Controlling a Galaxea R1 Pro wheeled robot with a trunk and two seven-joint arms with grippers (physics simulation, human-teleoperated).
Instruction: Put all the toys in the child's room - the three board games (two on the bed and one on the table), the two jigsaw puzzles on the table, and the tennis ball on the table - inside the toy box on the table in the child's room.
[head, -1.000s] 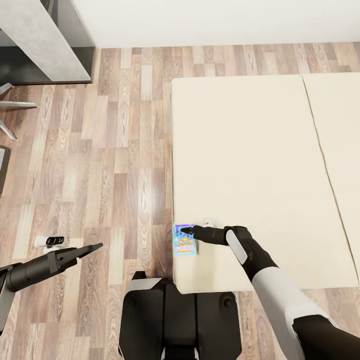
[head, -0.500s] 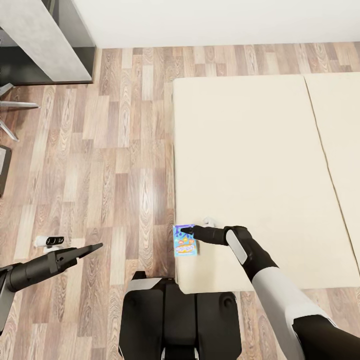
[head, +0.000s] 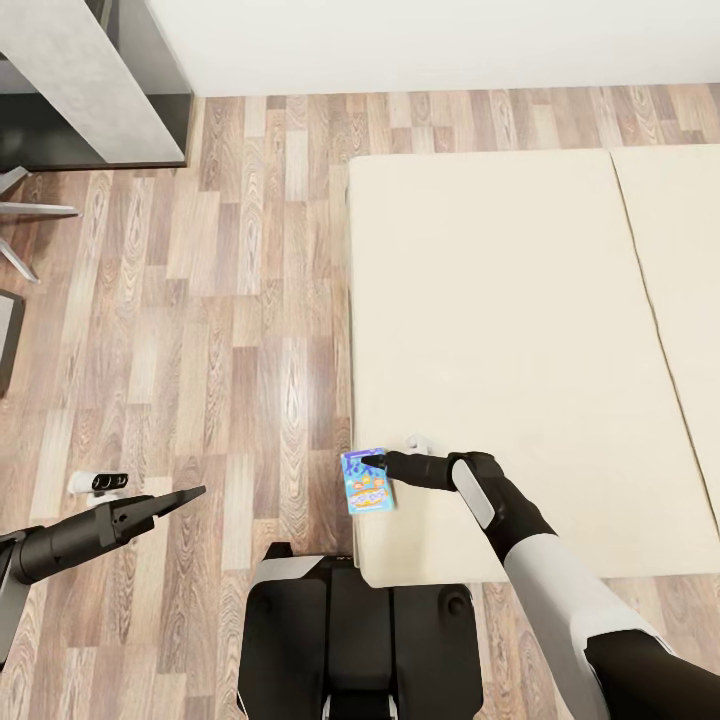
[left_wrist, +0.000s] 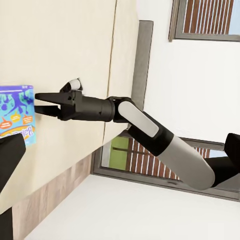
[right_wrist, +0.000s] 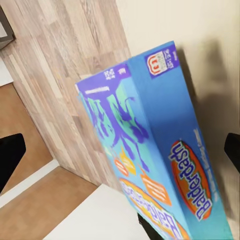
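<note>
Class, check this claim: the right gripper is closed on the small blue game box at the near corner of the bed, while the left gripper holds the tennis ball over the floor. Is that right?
Not quite. In the head view the left gripper holds nothing; it hangs empty over the floor. Nor is the right gripper closed: it is open at the blue game box at the bed's near corner.

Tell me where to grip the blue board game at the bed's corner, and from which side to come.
Grip the blue board game across its thin sides, coming in from the bed side as the right gripper does. The box is flat and slim, and it overhangs the bed edge toward the floor, so its upper end is exposed for the fingers. The jaws are not yet closed on it.
</note>
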